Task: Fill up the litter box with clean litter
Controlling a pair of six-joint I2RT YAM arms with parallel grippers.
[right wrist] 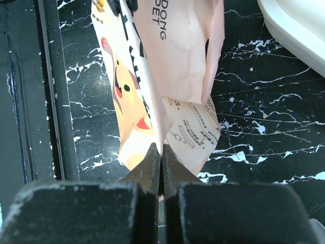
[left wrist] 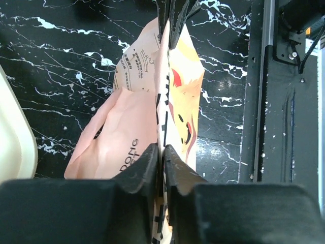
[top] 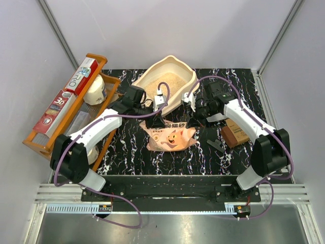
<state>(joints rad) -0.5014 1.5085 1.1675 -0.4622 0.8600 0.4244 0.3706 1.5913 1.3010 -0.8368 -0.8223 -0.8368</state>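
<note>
To the left stands an orange wooden rack [top: 53,124], slatted and angled. My left arm reaches far and inward with its elbow bent, and the left gripper [left wrist: 163,152] has its jaws clenched on the top seam of the crinkled pink bag [top: 170,137]. Just beyond the bag, far-centre on the black veined table [top: 127,147], sits the litter box [top: 175,62], smooth cream plastic with a peaked rim, holding sandy clean litter [top: 170,77]. My right arm mirrors the left, the right gripper [right wrist: 161,150] pinching the same seam.

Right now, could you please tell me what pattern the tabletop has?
The tabletop is black with white marble-like veins, clearest in the left wrist view.
</note>
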